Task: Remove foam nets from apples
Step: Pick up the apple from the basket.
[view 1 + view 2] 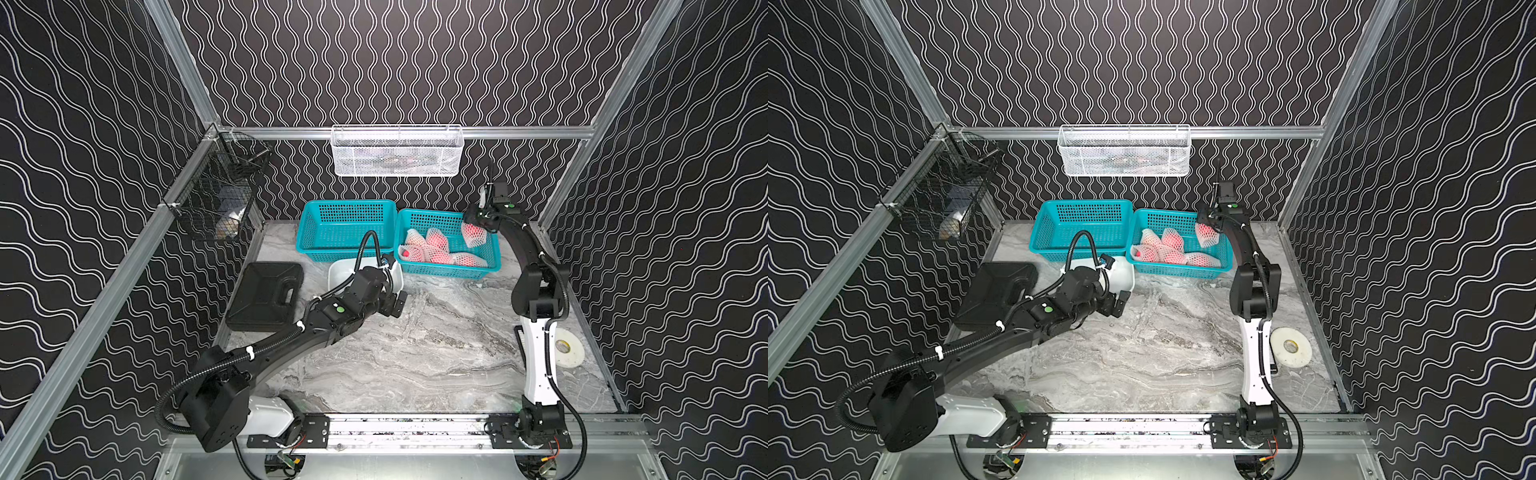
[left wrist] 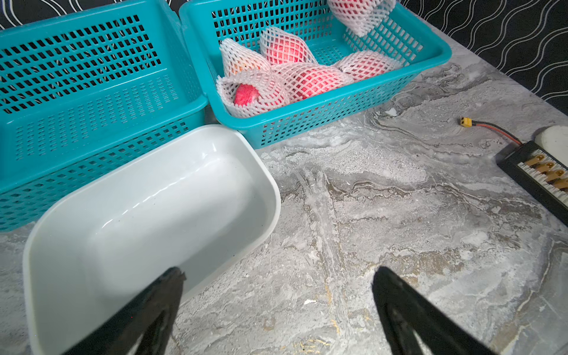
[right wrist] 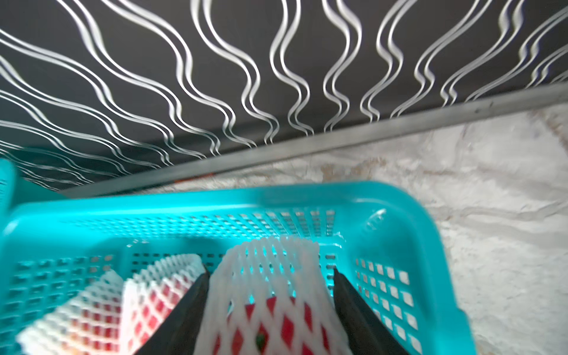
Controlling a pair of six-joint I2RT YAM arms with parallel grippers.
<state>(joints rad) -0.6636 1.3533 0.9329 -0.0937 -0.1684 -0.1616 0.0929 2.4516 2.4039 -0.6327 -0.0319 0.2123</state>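
Right wrist view, blurred: right gripper (image 3: pixel 270 272) pinched onto a foam net (image 3: pixel 276 258), one dark finger pressed against each side of the white mesh, red skin of the apple (image 3: pixel 287 325) inside showing through the diamond holes. Same grip in both top views (image 1: pixel 478 224), net and apple held up over the far right part of the right teal basket (image 1: pixel 451 272).

Lower in that basket, other netted apples (image 1: pixel 436 249) heaped toward its near left side, each in white mesh; bare red skin poking from the open end of the nearest net (image 2: pixel 246 93).

Left gripper (image 2: pixel 278 270) spread wide, nothing between its fingers, hovering over the counter (image 2: pixel 399 215) near the middle, one finger above a corner of the white tub (image 2: pixel 270 196). Tub on the counter just in front of the two baskets, close by the gap between them. Left teal basket (image 1: pixel 345 203) side by side with the right one, both against the back wall.

Further out: black case (image 1: pixel 266 297) flat on the left of the counter, tape roll (image 1: pixel 567 347) beside the right arm, white wire basket (image 1: pixel 397 151) hung on the back rail, black wire basket (image 1: pixel 216 195) hung on the left rail.
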